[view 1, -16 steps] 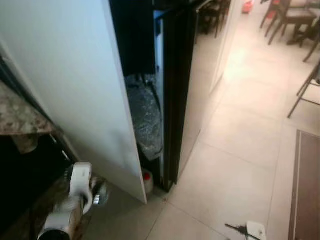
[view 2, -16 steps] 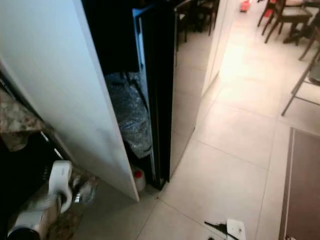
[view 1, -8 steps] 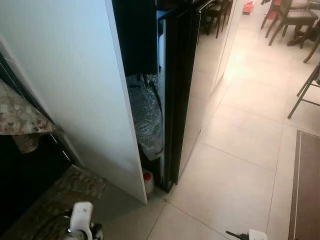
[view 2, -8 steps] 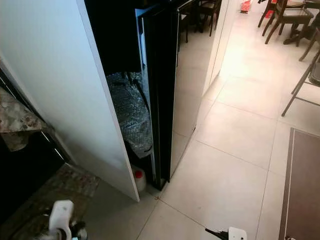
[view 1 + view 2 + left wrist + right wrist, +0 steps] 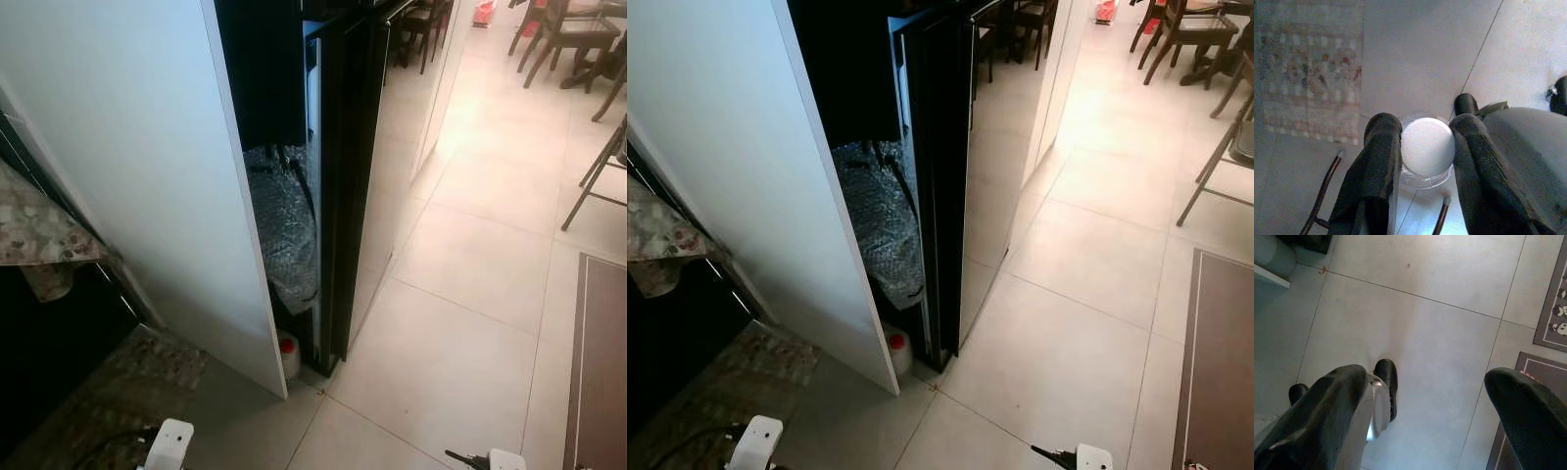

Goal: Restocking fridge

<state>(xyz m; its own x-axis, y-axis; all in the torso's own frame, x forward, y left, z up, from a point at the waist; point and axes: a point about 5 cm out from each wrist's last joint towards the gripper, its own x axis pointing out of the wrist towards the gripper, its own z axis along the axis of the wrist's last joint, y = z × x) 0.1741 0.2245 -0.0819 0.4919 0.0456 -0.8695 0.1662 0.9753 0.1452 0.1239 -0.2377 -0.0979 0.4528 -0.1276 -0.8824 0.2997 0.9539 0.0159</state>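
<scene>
In the left wrist view my left gripper [image 5: 1424, 126] is shut on a clear container with a round white lid [image 5: 1426, 147], one black finger on each side of it, above the tiled floor. My left arm's white wrist [image 5: 168, 446] sits low at the bottom edge of the eye views. The tall glossy black fridge [image 5: 348, 147] stands ahead, a little left of centre, with a dark gap beside it. My right gripper [image 5: 1425, 377] hangs open over bare floor tiles, nothing between its fingers. Its white wrist [image 5: 505, 458] peeks in at the bottom right.
A large white panel [image 5: 127, 166] leans across the left, close to the fridge. Silvery bubble wrap [image 5: 284, 225] and a small red-capped jug [image 5: 289, 352] fill the gap. A patterned rug [image 5: 108, 392] lies lower left, a dark mat [image 5: 598, 362] right, and chairs [image 5: 568, 39] stand far right.
My left arm has dropped from the lower left of the eye views to the bottom edge. The view itself has shifted only slightly.
</scene>
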